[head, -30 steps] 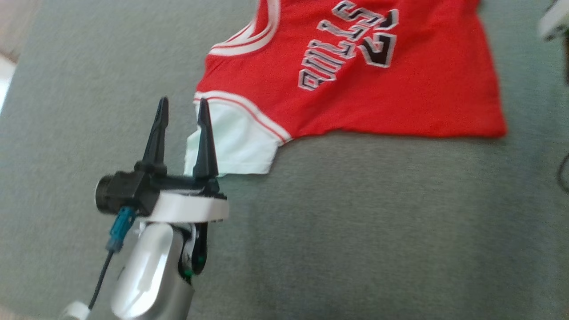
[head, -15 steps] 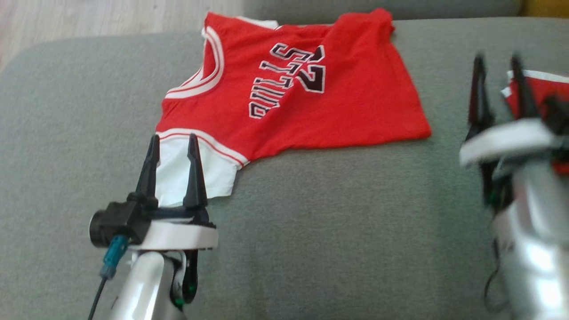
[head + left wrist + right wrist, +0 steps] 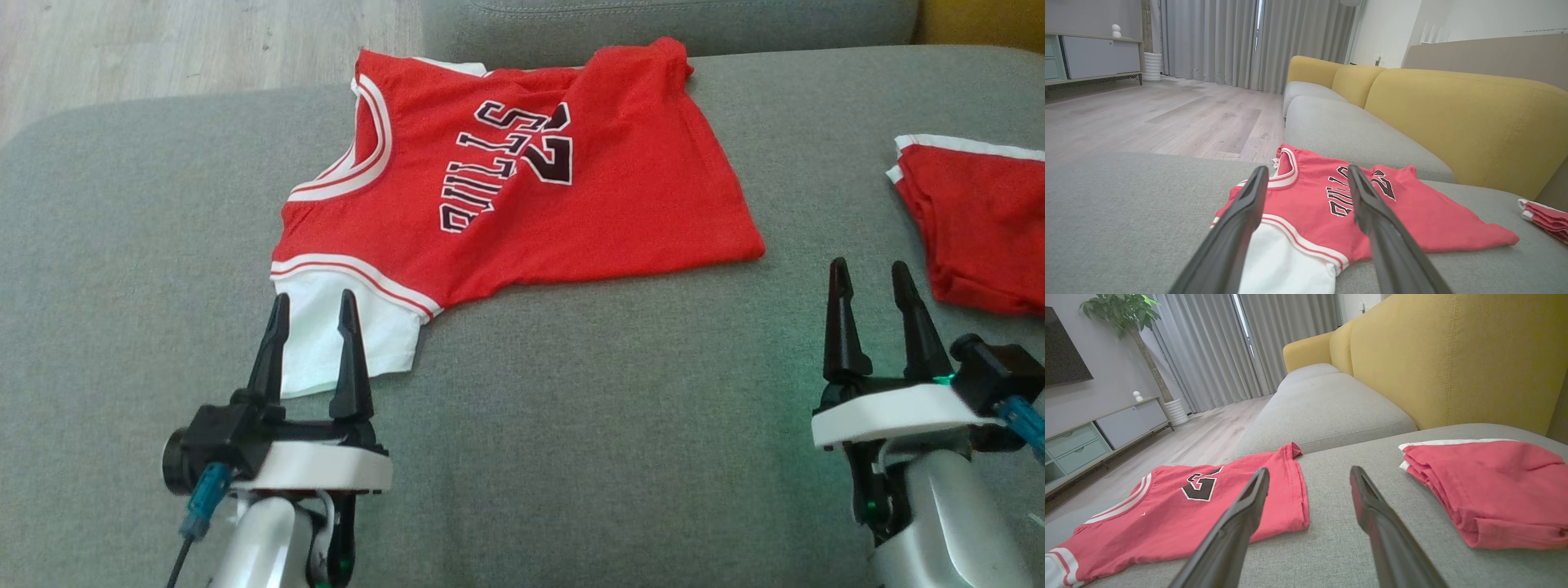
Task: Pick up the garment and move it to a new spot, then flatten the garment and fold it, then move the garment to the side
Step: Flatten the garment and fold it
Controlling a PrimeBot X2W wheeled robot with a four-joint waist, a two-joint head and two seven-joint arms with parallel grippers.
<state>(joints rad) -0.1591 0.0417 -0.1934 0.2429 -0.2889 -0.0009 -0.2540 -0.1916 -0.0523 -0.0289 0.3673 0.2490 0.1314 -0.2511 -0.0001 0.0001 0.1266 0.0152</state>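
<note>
Here red Bulls jersey (image 3: 620,212), white-trimmed, flat on grey woven sofa cushion (image 3: 612,425); left end effector (image 3: 313,296), right end effector (image 3: 868,265) both wide apart, empty.

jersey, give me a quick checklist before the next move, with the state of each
1. Left gripper open, empty: ok.
2. Right gripper open, empty: ok.
3. Jersey spread print-up on the grey cushion: ok.
4. White sleeve in line with the left gripper's fingers: ok.
5. Right gripper at the jersey's hem: not ok, it stands apart, nearer the folded red garment.
6. Far sleeve tucked under or not: cannot tell.
</note>
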